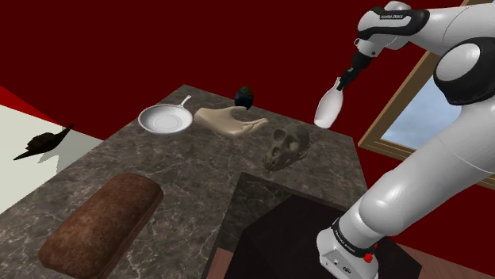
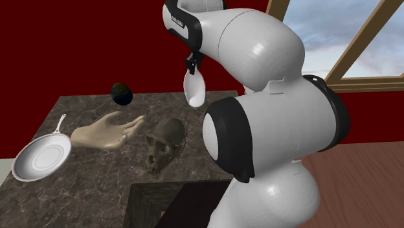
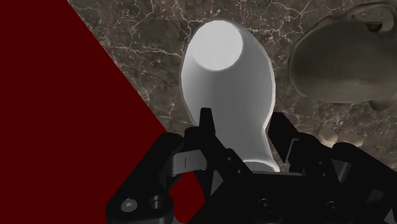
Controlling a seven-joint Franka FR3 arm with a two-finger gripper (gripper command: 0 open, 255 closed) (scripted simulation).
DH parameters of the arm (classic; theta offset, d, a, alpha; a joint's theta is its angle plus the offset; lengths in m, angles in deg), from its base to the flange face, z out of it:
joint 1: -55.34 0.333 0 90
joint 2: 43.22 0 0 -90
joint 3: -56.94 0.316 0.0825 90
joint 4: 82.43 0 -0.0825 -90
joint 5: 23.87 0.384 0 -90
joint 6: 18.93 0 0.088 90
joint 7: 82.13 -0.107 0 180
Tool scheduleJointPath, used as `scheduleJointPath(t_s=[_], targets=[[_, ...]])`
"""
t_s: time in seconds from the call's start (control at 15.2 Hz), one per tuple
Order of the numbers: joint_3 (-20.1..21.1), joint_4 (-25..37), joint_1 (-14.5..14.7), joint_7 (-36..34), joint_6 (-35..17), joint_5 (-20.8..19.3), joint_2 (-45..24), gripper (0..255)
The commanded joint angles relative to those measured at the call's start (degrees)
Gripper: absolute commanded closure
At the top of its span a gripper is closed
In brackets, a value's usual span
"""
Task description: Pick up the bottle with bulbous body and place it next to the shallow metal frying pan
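Shoulder view | white bulbous bottle (image 1: pixel 328 107) is clasped at its neck by the gripper (image 1: pixel 347 79), long axis slightly tilted, base down | it is held well apart from the frying pan (image 1: pixel 165 120), higher and toward this view's right.

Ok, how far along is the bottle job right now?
Done: the white bottle is off the stone counter, clasped between the fingers. In hand: it hangs in the air near the skull. Left: carry it across to the frying pan and set it down alongside.
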Motion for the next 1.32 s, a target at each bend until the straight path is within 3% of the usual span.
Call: scheduleJointPath(t_s=[0.0,1.25], targets=[[0.1,1.5,0.1,-0.1,1.5,0.0,-0.1,255],[-1.3,20.6,-0.5,1.2,17.1,3.3,-4.9,255]])
